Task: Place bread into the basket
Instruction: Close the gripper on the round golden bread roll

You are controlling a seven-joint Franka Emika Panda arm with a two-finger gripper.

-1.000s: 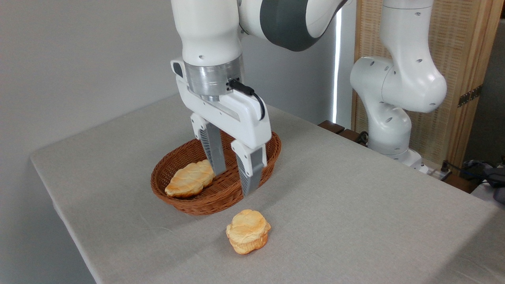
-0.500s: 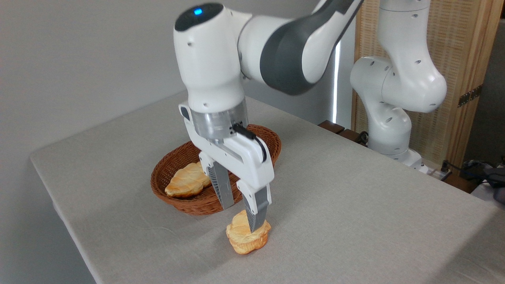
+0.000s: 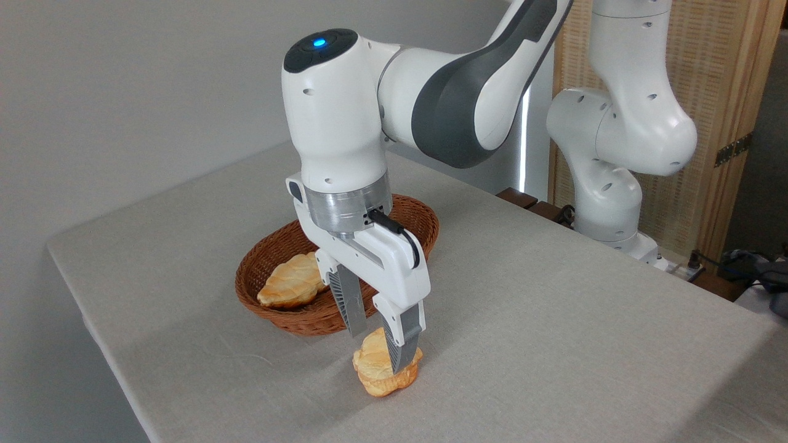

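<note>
The bread (image 3: 377,375), a small lumpy golden bun, sits on the grey tablecloth just in front of the basket (image 3: 425,224), an oval brown wicker one. My gripper (image 3: 377,353) has come down over the bun with its fingers still apart. One finger (image 3: 348,307) stands behind the bun and the other finger (image 3: 401,344) covers part of its right front. The jaws are open around the bun, and no squeeze shows on it. The bun rests on the cloth.
A longer, flatter leaf-shaped bread (image 3: 289,286) lies in the left half of the basket. The robot's white base (image 3: 606,203) stands at the table's back right. The table's edge (image 3: 92,320) runs well off to the left.
The gripper has moved from above the basket forward and down to the bun, and its fingers now straddle it. The bun and basket have not moved.
</note>
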